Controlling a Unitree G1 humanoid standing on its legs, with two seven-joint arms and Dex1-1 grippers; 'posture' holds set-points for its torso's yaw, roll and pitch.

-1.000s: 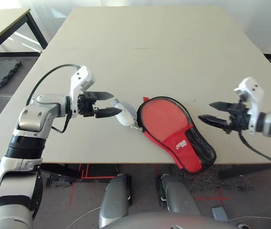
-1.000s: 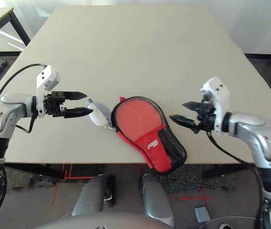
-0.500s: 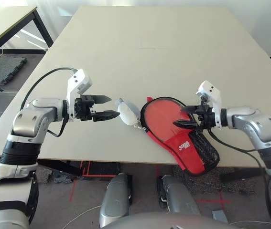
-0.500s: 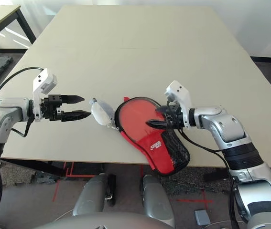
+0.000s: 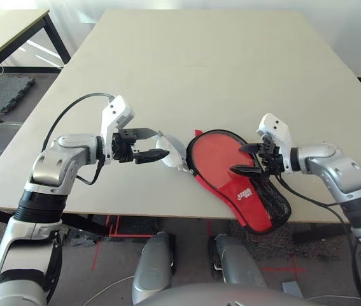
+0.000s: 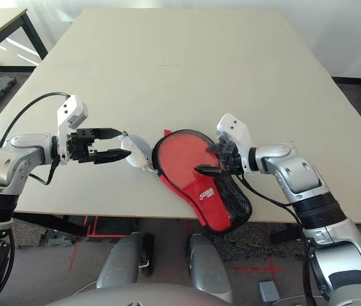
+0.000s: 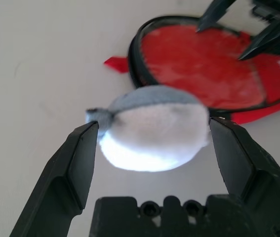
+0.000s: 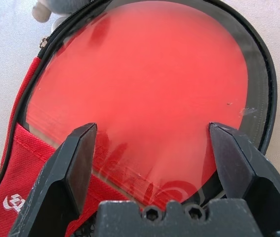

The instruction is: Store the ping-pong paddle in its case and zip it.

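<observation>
With its round red rubber face showing, the ping-pong paddle (image 5: 221, 158) is sitting inside the unzipped case (image 5: 251, 199) near the table's (image 5: 231, 70) front edge, handle buried under red fabric and black mesh. Hovering over the smooth face, the right gripper (image 8: 152, 143) is spreading wide, likely steadying it. The left gripper (image 7: 152, 138) is straddling a soft white-grey pouch (image 7: 152, 131), fingers wide apart, not pinching.

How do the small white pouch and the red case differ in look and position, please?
The small white pouch is rounded, pale and lies between the left gripper's open jaws; the red case is flat, larger, black-rimmed and lies under the right gripper, overhanging the table edge. Both rest on it.
</observation>
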